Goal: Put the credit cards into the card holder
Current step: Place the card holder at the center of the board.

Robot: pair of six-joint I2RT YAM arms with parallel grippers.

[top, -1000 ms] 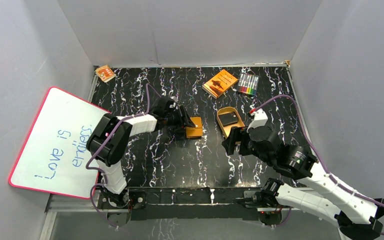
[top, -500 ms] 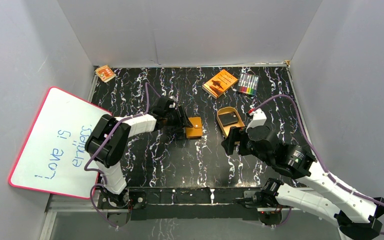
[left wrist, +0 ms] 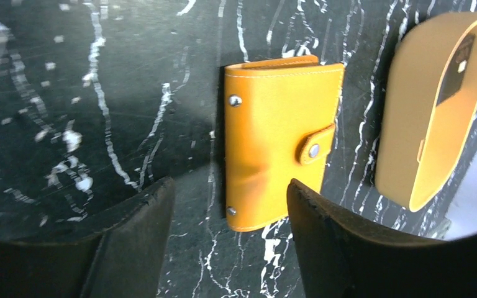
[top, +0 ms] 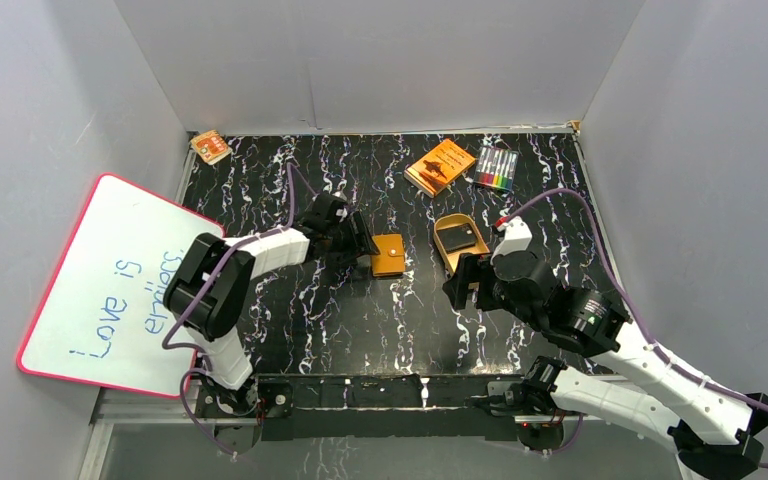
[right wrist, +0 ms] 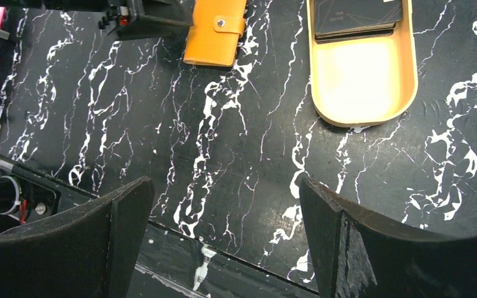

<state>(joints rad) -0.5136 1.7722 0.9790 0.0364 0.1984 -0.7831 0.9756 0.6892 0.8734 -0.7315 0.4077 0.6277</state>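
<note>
Well, nearest my bases, my right jaws hang spread wide and empty over the black marbled surface. Further out, my left jaws stand partly apart with nothing in them, low over the surface and pointed at the card holder. It lies flat and snapped shut just ahead of the fingers; whether one of them touches its near corner I cannot tell. Near it on my right side sits a gold oval tray with a dark flat stack at its far end; I cannot tell whether these are the credit cards. By the far edge lie an orange book and a pack of markers.
</note>
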